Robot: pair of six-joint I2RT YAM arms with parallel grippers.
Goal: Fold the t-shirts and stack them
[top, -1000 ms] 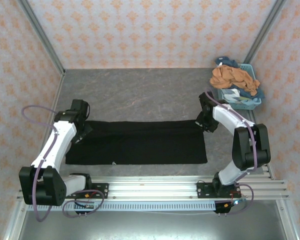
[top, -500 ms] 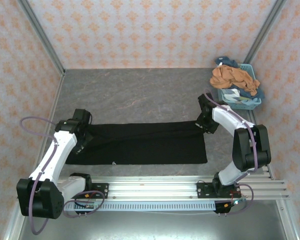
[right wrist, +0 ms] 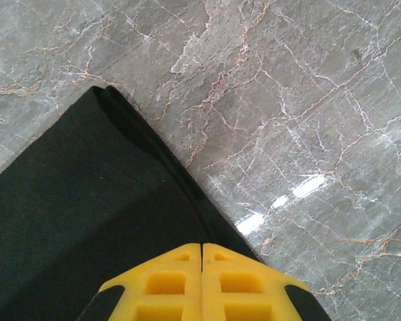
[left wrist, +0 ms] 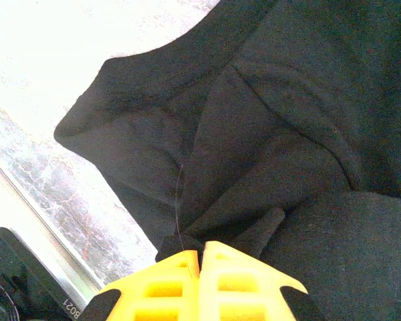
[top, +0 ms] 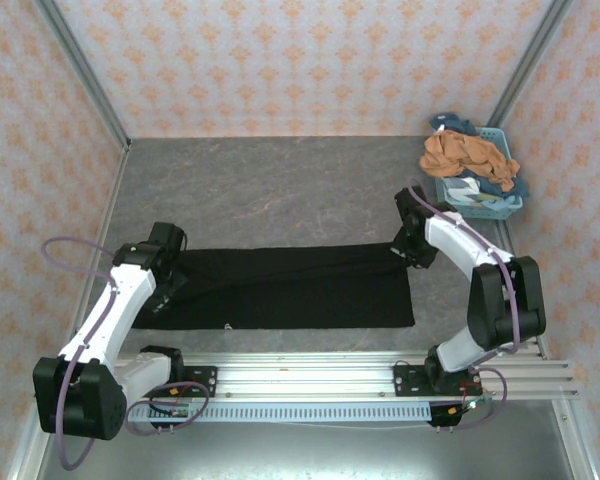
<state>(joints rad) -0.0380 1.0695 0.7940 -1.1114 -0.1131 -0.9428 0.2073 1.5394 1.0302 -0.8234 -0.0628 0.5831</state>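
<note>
As each is closed fully on cloth, the left gripper (left wrist: 200,253) nips a bunched fold and the right gripper (right wrist: 202,246) a doubled edge of the black t-shirt (top: 290,285), a long folded band across the centre of the overhead frame. It is judged light, limp and prone to sag; corners and doubled edges are the sound holds. No brand shows; small characters (left wrist: 77,309) at lower left of the left wrist view read "B021".

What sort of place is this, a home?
Likely a lab test booth, not a home: wallpapered panels box in a marble-look table, a left arm and right arm stand on a metal rail, holding a black t-shirt.
</note>
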